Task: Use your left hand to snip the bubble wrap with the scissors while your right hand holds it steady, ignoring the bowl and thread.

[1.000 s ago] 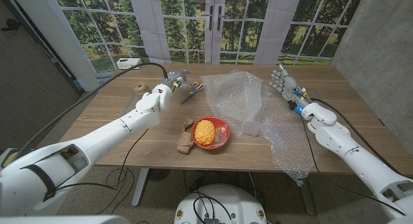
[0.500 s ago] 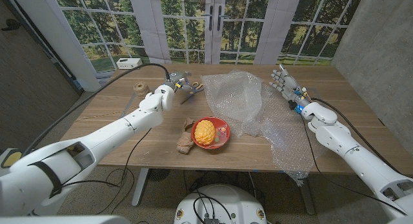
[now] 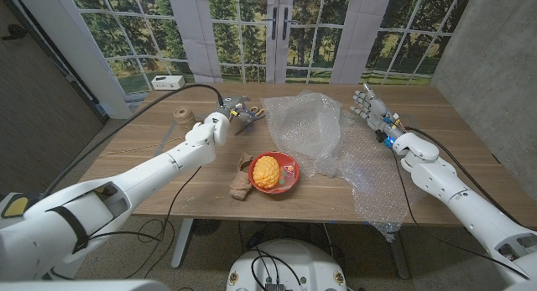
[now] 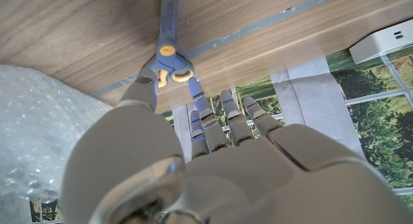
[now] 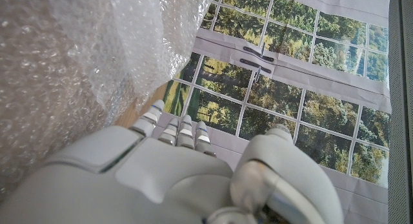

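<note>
Both hands hold nothing — left hand, upper centre-left, fingers apart at the scissors; right hand, upper right, fingers spread beside the bubble wrap.

My left hand is over the scissors at the far side; bare wood lies between it and the thread spool to its left. Bubble wrap crowds the right, just beside the scissors. Near centre, the red bowl blocks. My right hand has open table beyond the wrap's far right edge.
</note>
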Action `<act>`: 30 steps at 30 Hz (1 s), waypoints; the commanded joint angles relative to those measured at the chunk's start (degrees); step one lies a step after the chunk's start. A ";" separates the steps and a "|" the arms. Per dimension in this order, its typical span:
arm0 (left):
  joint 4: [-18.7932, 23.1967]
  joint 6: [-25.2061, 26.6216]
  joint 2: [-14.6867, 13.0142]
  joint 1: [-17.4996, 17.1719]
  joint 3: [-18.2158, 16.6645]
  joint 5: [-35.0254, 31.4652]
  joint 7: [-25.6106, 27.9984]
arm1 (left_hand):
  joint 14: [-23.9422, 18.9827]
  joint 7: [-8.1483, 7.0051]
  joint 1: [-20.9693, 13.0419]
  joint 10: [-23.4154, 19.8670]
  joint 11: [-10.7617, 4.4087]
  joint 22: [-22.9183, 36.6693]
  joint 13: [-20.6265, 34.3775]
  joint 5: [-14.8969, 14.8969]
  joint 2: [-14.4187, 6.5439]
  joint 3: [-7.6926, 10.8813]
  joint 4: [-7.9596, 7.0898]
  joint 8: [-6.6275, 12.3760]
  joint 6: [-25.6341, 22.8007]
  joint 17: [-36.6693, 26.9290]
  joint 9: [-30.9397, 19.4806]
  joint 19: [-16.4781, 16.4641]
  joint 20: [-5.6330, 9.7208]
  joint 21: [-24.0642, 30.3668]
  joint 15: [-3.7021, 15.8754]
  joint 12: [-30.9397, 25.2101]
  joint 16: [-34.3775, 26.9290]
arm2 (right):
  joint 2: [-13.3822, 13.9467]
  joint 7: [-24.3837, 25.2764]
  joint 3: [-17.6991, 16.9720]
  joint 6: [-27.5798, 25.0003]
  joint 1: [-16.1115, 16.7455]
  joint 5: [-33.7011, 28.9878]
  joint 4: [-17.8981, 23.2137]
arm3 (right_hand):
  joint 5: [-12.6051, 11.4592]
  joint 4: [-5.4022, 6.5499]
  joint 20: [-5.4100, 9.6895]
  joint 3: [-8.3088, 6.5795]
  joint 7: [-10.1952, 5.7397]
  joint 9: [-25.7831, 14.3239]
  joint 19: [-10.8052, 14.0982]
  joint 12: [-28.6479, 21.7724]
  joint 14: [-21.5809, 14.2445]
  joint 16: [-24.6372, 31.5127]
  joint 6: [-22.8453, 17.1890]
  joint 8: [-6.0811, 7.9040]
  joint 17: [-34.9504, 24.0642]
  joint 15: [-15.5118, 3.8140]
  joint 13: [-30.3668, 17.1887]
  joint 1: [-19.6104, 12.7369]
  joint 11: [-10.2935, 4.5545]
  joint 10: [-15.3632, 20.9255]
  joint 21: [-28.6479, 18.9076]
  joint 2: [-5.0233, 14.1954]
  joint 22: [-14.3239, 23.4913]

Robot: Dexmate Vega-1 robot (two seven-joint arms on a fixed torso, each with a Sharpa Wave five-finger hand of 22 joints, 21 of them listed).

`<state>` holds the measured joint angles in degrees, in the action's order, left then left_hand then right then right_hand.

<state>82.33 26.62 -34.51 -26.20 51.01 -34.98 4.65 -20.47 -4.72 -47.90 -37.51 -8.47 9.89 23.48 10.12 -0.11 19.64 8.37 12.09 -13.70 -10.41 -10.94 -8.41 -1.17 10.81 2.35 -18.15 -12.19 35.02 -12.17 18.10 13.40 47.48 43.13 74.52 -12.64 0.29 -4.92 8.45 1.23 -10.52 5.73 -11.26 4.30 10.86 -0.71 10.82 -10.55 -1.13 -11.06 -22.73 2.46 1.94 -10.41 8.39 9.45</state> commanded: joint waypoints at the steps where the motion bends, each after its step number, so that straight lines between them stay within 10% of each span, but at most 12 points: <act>1: -2.06 -0.30 1.04 0.57 1.08 0.65 1.31 | 0.30 0.53 -0.09 -0.44 0.25 0.00 0.33 0.41 -0.74 -0.37 -0.08 -0.07 0.00 -0.15 -0.11 -0.10 -0.44 0.17 5.41 0.08 0.14 | -0.11 -0.53 0.27 0.08 -0.30 -0.13 -0.48 | 0.26 0.00 -0.35 -0.38 0.02 -0.12 0.13 -0.26 -0.32 0.26 -0.25 0.27 -0.14 -0.15 -0.09 -0.15 0.07 0.22 -0.45 -0.02 0.34; 30: -9.29 -1.75 4.36 4.24 4.26 2.34 0.90 | 0.18 0.84 -0.32 -1.30 0.06 0.01 1.53 0.46 -1.23 -1.34 0.12 -0.18 -0.27 -0.08 -0.13 -0.24 -0.61 0.19 5.31 0.78 0.06 | 0.08 0.66 -0.37 -0.65 0.76 0.66 0.63 | 0.65 0.11 -0.38 -0.53 0.00 -0.13 0.14 -0.25 -0.35 0.30 -0.27 0.26 -0.22 -0.19 -0.10 0.10 0.13 0.21 -0.46 -0.10 0.34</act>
<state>75.18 24.68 -31.00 -22.93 54.17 -33.14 6.12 -19.86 -4.06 -48.12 -38.34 -8.69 9.89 24.86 10.12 -0.94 18.45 8.46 12.09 -13.70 -10.41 -10.94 -8.17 -1.54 10.81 2.35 -17.65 -12.19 35.11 -11.61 17.98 13.01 48.00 43.35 75.07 -12.24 0.35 -4.92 8.07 1.23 -10.52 5.73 -11.26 4.31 10.86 -0.71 10.82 -10.54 -1.13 -11.06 -22.73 2.46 1.94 -10.41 8.39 9.45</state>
